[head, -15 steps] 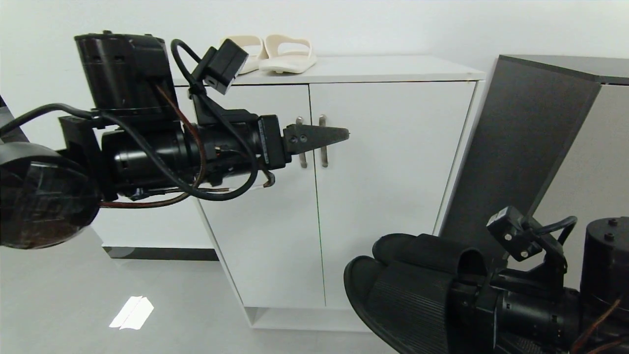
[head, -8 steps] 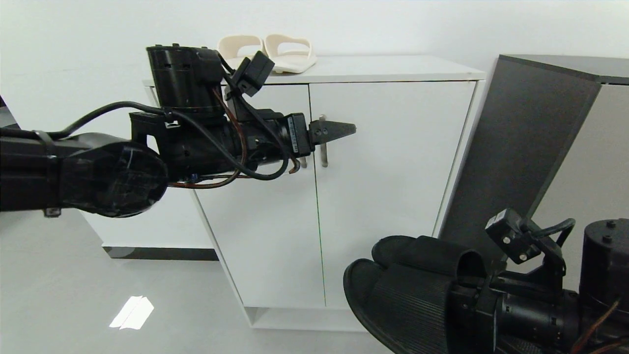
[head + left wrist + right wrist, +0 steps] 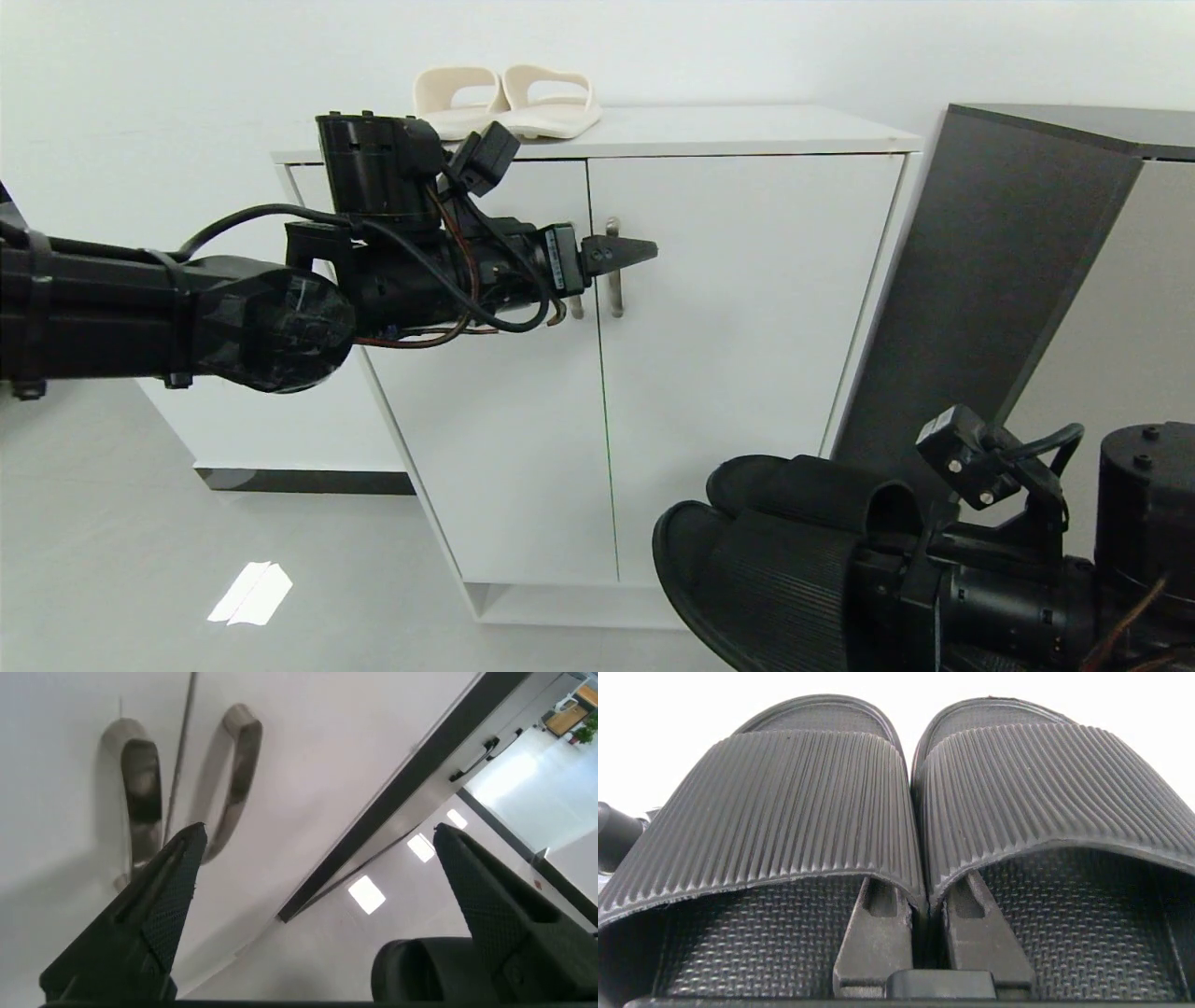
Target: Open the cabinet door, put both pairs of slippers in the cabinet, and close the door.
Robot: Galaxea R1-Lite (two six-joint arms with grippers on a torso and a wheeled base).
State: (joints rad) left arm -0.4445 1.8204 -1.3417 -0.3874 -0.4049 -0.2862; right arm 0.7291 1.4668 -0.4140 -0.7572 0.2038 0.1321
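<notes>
left gripper (image 3: 624, 252): open, with its fingers spread wide in the left wrist view. it hangs mid-frame, level with the door handles, placed, we judge, to take one and pull.
door handles (image 3: 140, 784): two metal bows side by side at the seam between the doors. we cannot tell whether either sits between the fingers yet.
cabinet (image 3: 747, 308): white, with both doors shut, so nothing can go in yet.
right gripper (image 3: 922, 896): closed on the black slippers, pinching their two touching inner walls together so one grasp carries the pair.
black slippers (image 3: 784, 551): held low at the lower right of the frame, before the cabinet. we judge they are kept ready for the open door.
cream slippers (image 3: 509, 98): side by side on the cabinet's top, upper centre, and nothing holds them.
step: we judge opening the door comes first.
</notes>
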